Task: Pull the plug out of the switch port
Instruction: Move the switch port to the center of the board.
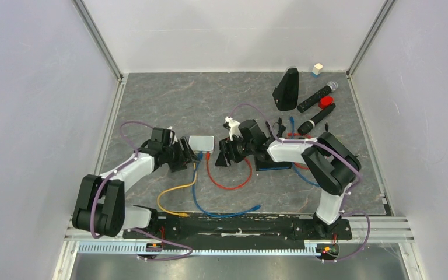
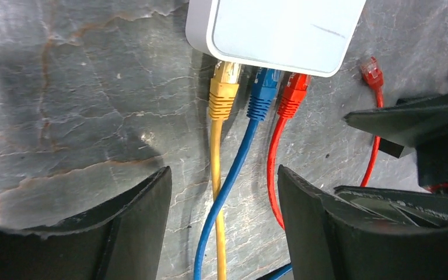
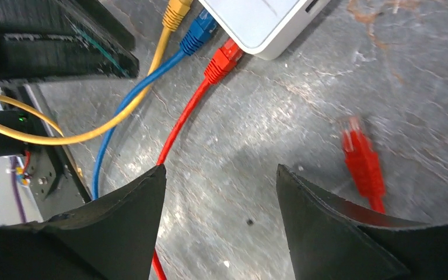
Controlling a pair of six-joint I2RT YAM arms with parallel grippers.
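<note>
A white rectangular plastic switch (image 2: 280, 29) lies on the grey marbled counter (image 2: 64, 116), with a yellow plug (image 2: 223, 90), blue plug (image 2: 263, 93) and red plug (image 2: 293, 93) seated side by side in one edge. Just off that edge, the left claw (image 2: 223, 175) stands apart, clamping nothing. The right claw (image 3: 220, 172), also apart, hovers beside the switch near a loose red connector (image 3: 361, 160).

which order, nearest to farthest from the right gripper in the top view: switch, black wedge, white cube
From the right gripper:
1. switch, just to its left
2. black wedge, further back on the right
3. white cube, back right corner
</note>
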